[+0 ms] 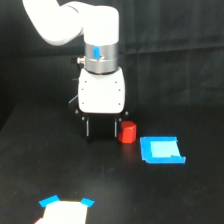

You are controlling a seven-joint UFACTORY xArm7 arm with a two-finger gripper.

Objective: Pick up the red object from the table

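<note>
The red object (128, 132) is a small stubby red-orange block standing on the black table (35, 165), just right of centre in the exterior view. My gripper (103, 129) hangs from the white arm with its two dark fingers (88, 127) pointing down close to the table. The fingers are spread apart and I see nothing between them. The red object sits just outside the finger on the exterior view's right, touching it or very nearly so.
A flat blue square piece (161, 150) lies on the table to the right of the red object. A pale patch with blue-taped corners (65, 209) sits at the bottom edge. A dark curtain forms the backdrop.
</note>
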